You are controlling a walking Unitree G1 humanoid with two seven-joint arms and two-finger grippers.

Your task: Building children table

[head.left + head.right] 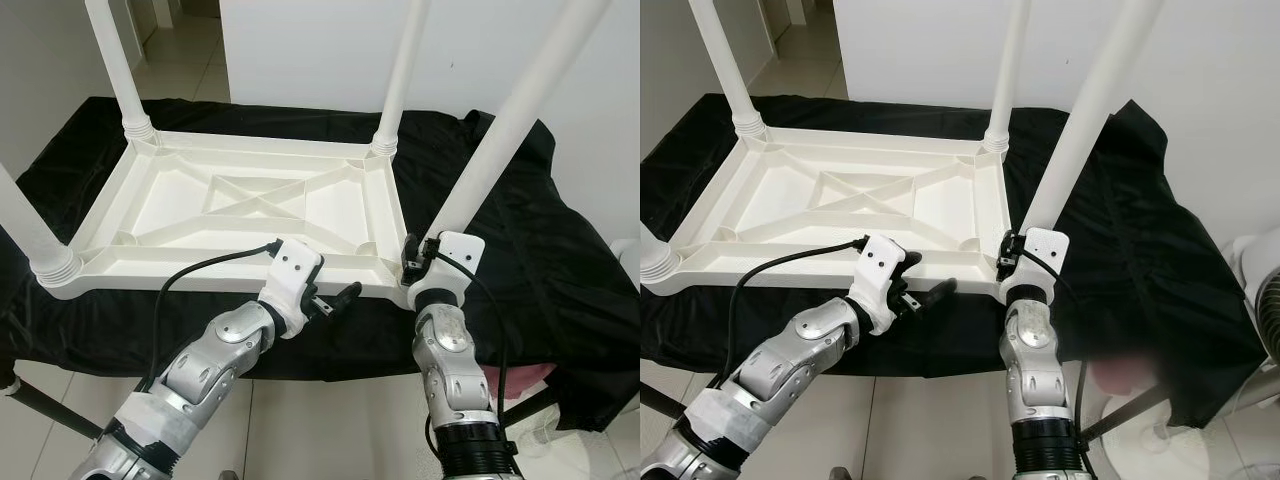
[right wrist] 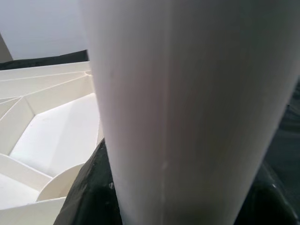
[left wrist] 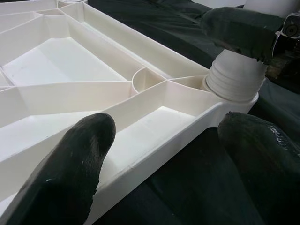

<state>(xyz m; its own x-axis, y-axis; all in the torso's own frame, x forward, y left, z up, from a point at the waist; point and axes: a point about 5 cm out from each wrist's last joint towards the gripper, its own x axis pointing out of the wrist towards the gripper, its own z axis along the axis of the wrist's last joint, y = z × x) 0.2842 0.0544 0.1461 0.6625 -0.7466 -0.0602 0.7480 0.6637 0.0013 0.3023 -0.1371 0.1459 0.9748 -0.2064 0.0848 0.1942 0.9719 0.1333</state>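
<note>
- The white tabletop [image 1: 250,200] is lying upside down on a black cloth [image 1: 540,250], with all four legs pointing up from its corners.
- The right gripper [image 1: 412,262] is clasping the near-right leg [image 1: 490,150] low down, just above the threaded collar; in the right wrist view the leg [image 2: 187,108] is sitting squarely between the two black fingers [image 2: 89,187].
- The left gripper [image 1: 340,298] is hovering with its fingers spread and nothing between them, at the near rim of the tabletop, just to the left of the right gripper.
- The collar [image 3: 232,77] is sitting directly ahead of the left gripper's fingers [image 3: 65,159], near the corner socket.
- The step appears to be seating this leg: it is worth keeping the leg upright while turning, so the thread is not crossing.
- The left gripper could be bracing the rim, so the tabletop is not sliding on the cloth.
</note>
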